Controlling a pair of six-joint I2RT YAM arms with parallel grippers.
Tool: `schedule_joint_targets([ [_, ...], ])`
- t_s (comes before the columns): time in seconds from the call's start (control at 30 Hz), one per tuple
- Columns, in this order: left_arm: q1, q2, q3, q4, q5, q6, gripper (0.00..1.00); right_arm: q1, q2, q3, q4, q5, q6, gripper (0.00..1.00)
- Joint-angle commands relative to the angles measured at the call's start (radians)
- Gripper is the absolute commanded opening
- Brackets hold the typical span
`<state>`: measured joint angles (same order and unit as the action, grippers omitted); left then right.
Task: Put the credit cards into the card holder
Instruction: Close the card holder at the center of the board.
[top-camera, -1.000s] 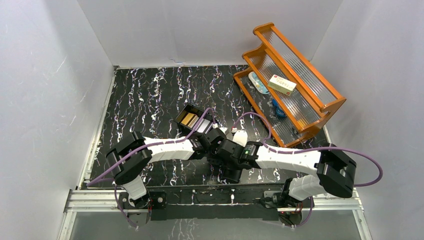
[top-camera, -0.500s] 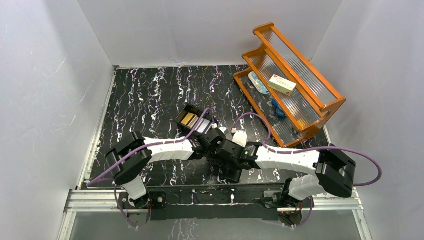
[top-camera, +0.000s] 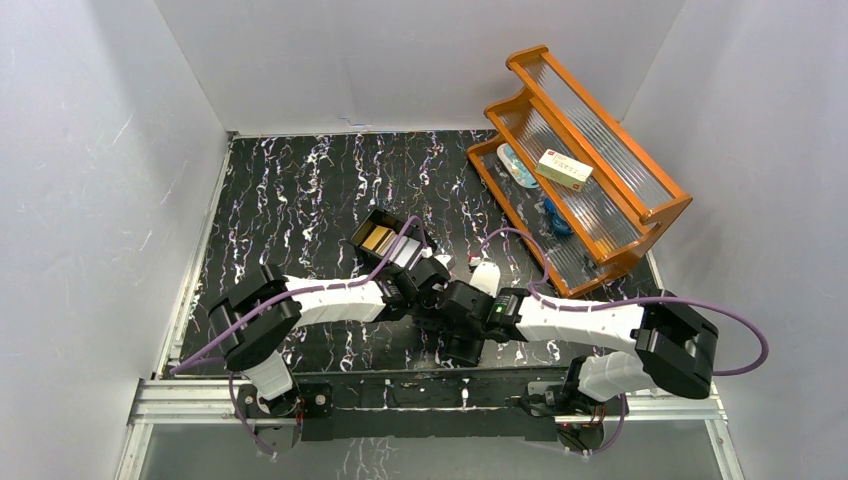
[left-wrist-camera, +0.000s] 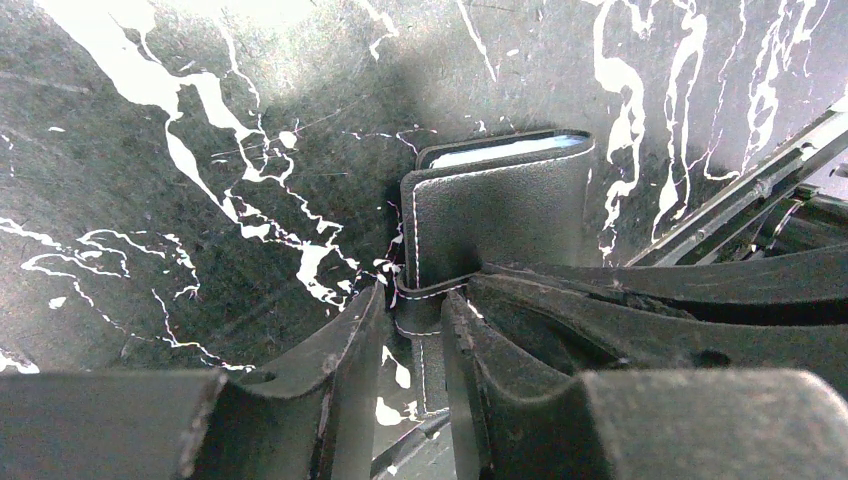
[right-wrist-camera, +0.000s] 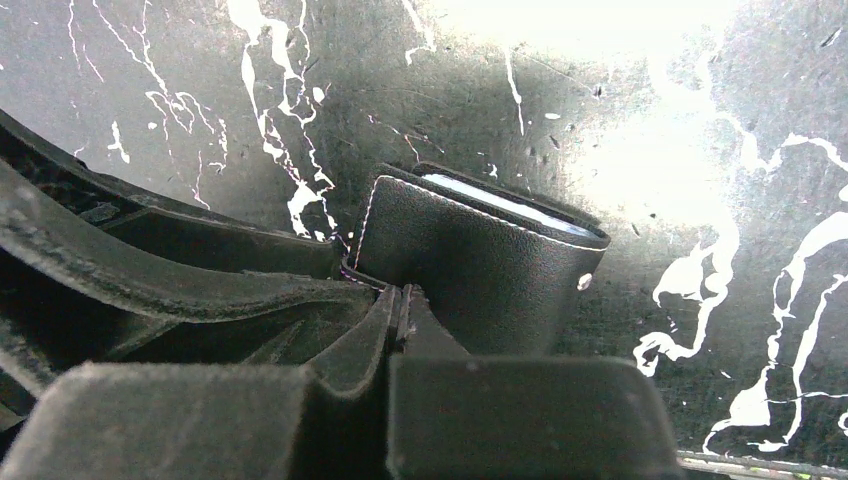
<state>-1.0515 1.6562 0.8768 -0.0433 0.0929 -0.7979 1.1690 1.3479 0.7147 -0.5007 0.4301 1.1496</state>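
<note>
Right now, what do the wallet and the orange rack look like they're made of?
The wallet: black leather or imitation, matte and grained, with pale stitching along its edge. The rack: frame looks like glossy orange-stained wood; shelves are clear ribbed panels, glass or plastic, I cannot tell which.

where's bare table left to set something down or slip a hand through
Widest bare stretch: far-left table, bordered by the left wall, back wall and the black box. A narrower strip runs between that box and the orange rack. Crowded: front centre, where the left gripper and right gripper meet at the card holder.
</note>
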Motion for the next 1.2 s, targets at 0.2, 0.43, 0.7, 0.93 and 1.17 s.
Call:
schedule_joint_targets([
  [0.2, -0.007, -0.053, -0.024, -0.022, -0.003, -0.003, 0.27, 0.039, -0.004, -0.08, -0.111, -0.086, 0.008, 0.0],
  [0.43, -0.007, -0.03, -0.038, -0.014, -0.003, 0.004, 0.27, 0.041, -0.017, 0.046, -0.122, -0.039, -0.047, 0.03],
  [0.7, -0.007, -0.024, -0.043, -0.006, -0.001, 0.005, 0.27, 0.041, -0.019, 0.058, -0.101, -0.046, -0.059, 0.03],
  [0.93, -0.007, -0.025, -0.046, -0.004, 0.002, 0.004, 0.27, 0.041, -0.038, 0.09, -0.115, -0.04, -0.067, 0.03],
  [1.17, -0.007, -0.026, -0.046, -0.004, 0.002, 0.003, 0.27, 0.041, -0.018, 0.095, -0.096, -0.061, -0.073, 0.05],
])
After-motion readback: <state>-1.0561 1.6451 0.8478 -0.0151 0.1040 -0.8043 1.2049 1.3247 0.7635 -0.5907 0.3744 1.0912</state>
